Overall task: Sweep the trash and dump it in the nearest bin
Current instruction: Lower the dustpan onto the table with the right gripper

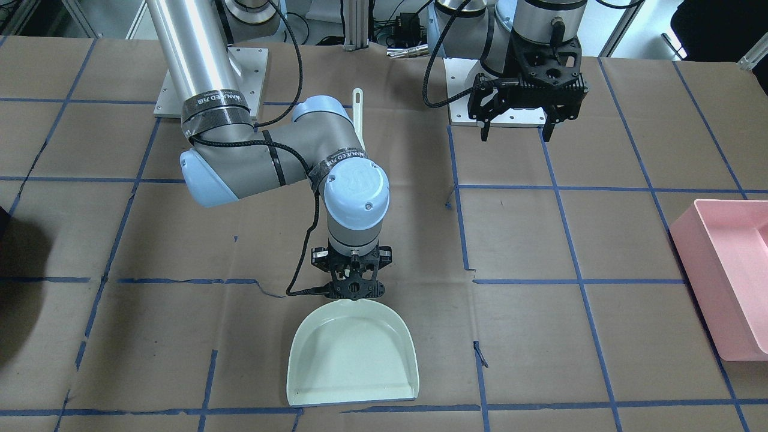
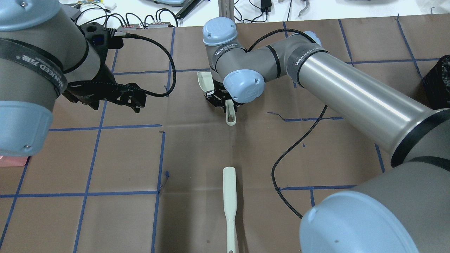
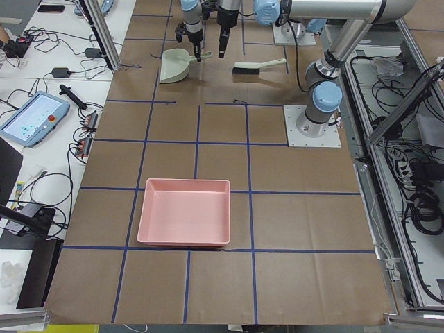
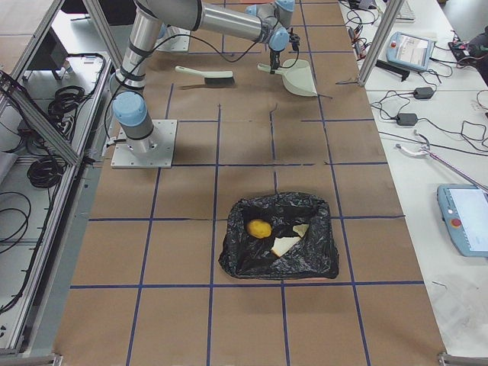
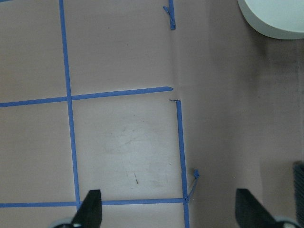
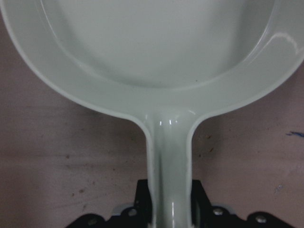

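Note:
The trash lies inside a black bag-lined bin [image 4: 278, 263]: a yellow lump [image 4: 259, 228] and two white bread pieces [image 4: 286, 245]. My right gripper [image 1: 353, 282] is shut on the handle [image 6: 171, 190] of a pale green dustpan [image 1: 353, 354], which is held empty just above the table. My left gripper [image 1: 516, 129] is open and empty, hovering above bare table beside the dustpan; its fingertips [image 5: 90, 211] show in the left wrist view. A pale green brush [image 2: 229, 196] lies on the table near the robot's side, untouched.
A pink bin [image 1: 726, 276] stands on the table at the robot's left end. The black bin also shows at the overhead view's right edge [image 2: 439, 82]. Brown paper with blue tape lines covers the table [image 1: 540, 240]. A black cable [image 2: 299, 147] hangs from the right arm.

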Action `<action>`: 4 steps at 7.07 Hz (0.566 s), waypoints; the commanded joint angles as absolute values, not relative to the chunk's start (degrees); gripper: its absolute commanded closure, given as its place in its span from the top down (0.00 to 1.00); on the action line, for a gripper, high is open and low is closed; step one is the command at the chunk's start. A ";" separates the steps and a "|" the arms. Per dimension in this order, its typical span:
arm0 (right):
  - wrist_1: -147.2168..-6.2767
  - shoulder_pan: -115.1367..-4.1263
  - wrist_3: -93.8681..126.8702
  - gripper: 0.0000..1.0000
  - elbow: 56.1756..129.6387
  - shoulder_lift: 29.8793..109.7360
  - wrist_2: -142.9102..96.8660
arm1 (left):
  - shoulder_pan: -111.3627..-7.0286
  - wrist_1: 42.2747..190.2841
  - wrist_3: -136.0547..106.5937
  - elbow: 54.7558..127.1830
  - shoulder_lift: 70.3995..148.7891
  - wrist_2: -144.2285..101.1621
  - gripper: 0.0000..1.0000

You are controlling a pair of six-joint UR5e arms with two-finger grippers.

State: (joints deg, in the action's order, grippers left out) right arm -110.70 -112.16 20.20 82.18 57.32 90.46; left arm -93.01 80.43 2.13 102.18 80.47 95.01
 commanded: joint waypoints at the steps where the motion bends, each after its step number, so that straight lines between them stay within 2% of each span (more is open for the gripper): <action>1: -111.09 -111.36 20.04 1.00 81.91 57.65 90.35 | -93.08 80.42 2.11 102.22 80.33 93.70 0.99; 4: -107.96 -110.48 19.43 1.00 77.98 59.05 90.70 | -92.90 80.51 2.90 102.30 79.19 91.76 0.99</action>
